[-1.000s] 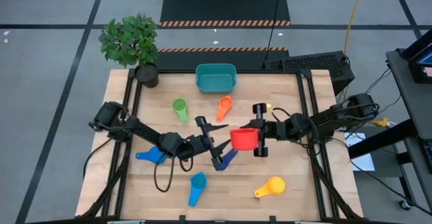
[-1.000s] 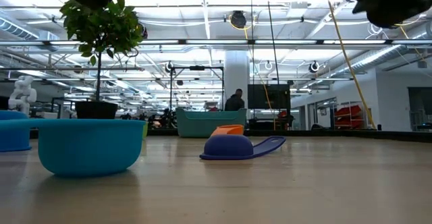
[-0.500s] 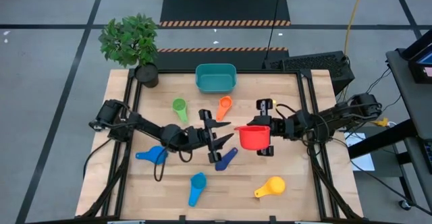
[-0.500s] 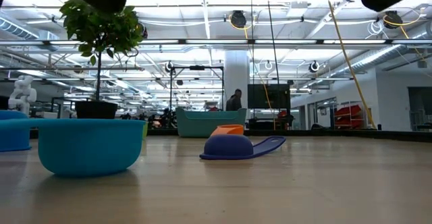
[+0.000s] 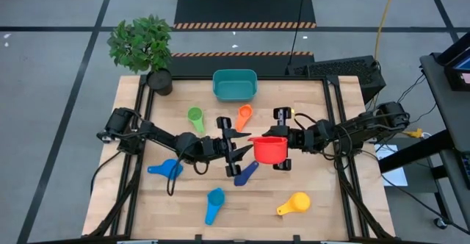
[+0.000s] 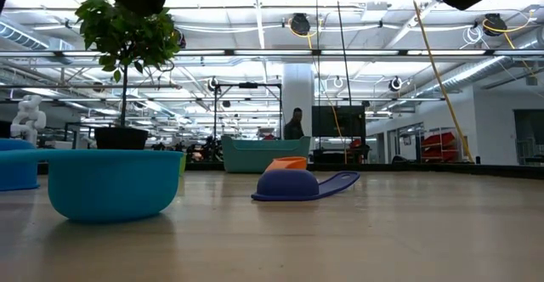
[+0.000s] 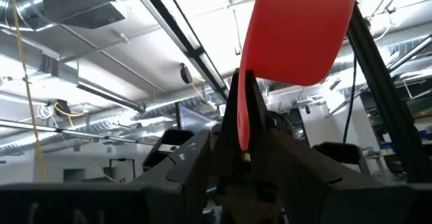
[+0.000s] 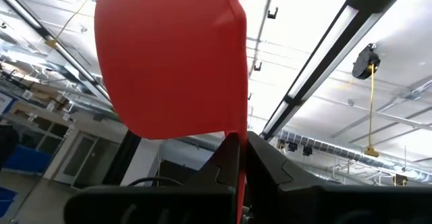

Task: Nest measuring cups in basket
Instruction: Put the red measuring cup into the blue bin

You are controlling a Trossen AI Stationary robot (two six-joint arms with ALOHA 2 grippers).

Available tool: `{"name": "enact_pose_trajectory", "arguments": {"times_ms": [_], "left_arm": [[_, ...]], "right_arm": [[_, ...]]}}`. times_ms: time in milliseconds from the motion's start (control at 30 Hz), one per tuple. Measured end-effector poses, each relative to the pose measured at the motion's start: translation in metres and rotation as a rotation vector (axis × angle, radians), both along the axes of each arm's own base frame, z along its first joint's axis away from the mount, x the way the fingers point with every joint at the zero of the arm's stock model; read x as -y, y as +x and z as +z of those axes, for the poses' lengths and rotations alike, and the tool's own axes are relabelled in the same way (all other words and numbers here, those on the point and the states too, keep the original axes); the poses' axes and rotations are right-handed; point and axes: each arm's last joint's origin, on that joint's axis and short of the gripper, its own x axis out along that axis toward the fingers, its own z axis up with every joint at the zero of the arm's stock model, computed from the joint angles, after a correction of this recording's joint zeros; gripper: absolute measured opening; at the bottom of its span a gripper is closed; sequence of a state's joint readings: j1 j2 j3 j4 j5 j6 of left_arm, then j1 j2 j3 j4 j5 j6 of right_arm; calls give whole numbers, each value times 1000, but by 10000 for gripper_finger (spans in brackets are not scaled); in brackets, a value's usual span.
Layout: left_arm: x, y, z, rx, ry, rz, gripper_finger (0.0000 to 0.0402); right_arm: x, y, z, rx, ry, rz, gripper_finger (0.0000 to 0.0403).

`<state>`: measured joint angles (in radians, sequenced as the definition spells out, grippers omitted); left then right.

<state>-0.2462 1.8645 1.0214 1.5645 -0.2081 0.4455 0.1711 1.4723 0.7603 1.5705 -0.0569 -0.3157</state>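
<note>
The red measuring cup is in the air over the table's middle, on its side, between my two grippers. My left gripper is at its left and my right gripper at its right, only the right one shut on it. The teal basket stands at the far middle. On the table lie the green cup, the orange cup, the dark blue cup mouth down, two lighter blue cups and the yellow cup. My left gripper, part open, has a thin flat red edge of the cup between its two fingers, coming level from the table's left. Handle or rim, I cannot tell. The cup is clear of the table, its bowl beyond the fingertips. My right gripper pinches a thin flat red edge of the cup between its two fingers, coming level from the table's right. Handle or rim, I cannot tell. The bowl stands close before the fingers, clear of the table.
A potted plant in a black pot stands at the far left corner. Black rails run along the table's left and right sides. In the low view a lighter blue cup is near and the dark blue cup lies mid-table.
My left gripper has gone toward the table's far edge and right, up to the red cup. My right gripper has carried the cup a little right, then back left toward my left gripper. The cup stays clear of the table.
</note>
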Motion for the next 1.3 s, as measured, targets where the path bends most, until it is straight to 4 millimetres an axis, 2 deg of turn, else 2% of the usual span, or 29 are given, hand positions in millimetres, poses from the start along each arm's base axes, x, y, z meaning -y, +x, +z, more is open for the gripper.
{"name": "enact_pose_trajectory", "arguments": {"times_ms": [367,867,1133,1300], "left_arm": [[0,0,0,-1,4,2,149],[3,0,-1,-13,-12,-19,18],[7,-1,-1,-14,-3,-17,7],[12,-6,0,-26,5,23,5]], "right_arm": [[0,0,0,-4,8,4,0],[0,2,-2,-37,26,27,0],[-1,3,-3,-54,45,52,1],[0,-3,-8,-87,75,77,35]]}}
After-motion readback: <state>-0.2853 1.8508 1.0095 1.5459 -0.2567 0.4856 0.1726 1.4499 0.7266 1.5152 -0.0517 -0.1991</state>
